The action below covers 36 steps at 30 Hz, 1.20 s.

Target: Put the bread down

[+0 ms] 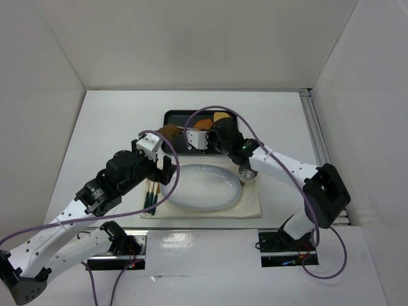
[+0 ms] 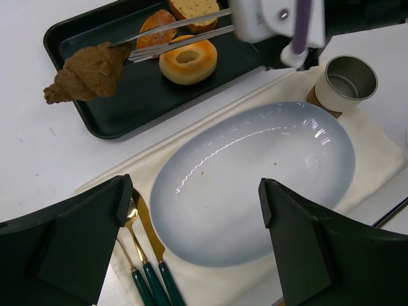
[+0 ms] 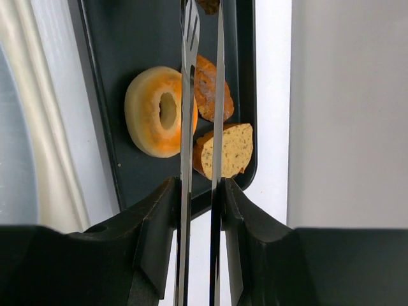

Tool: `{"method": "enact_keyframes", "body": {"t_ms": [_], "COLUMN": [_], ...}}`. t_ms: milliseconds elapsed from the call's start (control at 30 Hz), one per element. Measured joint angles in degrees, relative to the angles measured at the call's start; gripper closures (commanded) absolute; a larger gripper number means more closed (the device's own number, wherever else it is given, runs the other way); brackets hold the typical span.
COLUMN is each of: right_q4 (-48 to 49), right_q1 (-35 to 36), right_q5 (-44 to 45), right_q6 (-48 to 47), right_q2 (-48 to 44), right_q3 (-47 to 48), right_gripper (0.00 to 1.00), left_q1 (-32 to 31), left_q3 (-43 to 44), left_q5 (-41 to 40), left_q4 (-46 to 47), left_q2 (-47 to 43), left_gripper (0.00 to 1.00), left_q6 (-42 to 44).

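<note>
The bread (image 2: 89,71), a dark brown lumpy croissant, is pinched at one end between the tips of metal tongs (image 2: 178,35) over the left end of the black tray (image 2: 127,115). My right gripper (image 3: 199,188) is shut on the tongs (image 3: 187,127), squeezing their two blades close together. Only a sliver of the bread (image 3: 208,5) shows at the top of the right wrist view. From above, the bread (image 1: 169,132) sits left of the right gripper (image 1: 203,139). My left gripper (image 2: 194,210) hangs open and holds nothing over the far-left edge of the oval plate (image 2: 255,172).
The tray holds a doughnut (image 2: 188,60), an orange-brown bun (image 2: 156,25) and a tan bread slice (image 2: 194,7). A metal cup (image 2: 347,83) stands right of the plate. Gold cutlery with green handles (image 2: 143,255) lies left of the plate on a cream cloth (image 1: 248,207).
</note>
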Motion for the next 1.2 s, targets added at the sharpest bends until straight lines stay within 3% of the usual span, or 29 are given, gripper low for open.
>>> {"method": "enact_keyframes", "body": {"t_ms": [200, 533, 833, 1200], "right_q4": [-6.14, -26.38, -40.06, -47.32], "right_q1": [-0.70, -6.84, -8.52, -10.93], "right_q5": [-4.59, -17.94, -23.02, -24.33], "right_q6": [4.00, 5.42, -2.54, -9.03], "right_q2": [-6.86, -19.96, -29.14, -33.18], "right_q3": [0.00, 0.15, -2.49, -8.50], "right_gripper": [0.86, 0.86, 0.89, 0.88], "left_q1": [0.00, 0.00, 0.00, 0.02], "left_q3": [0.00, -0.13, -0.13, -0.15], "left_q5": [-0.48, -1.84, -3.41, -4.09], "left_q4": [0.00, 0.79, 1.16, 1.18], "left_q2": [-0.04, -1.14, -1.44, -1.51], "left_gripper": [0.00, 0.00, 0.00, 0.00], "left_q6": [0.00, 0.00, -0.02, 0.00]}}
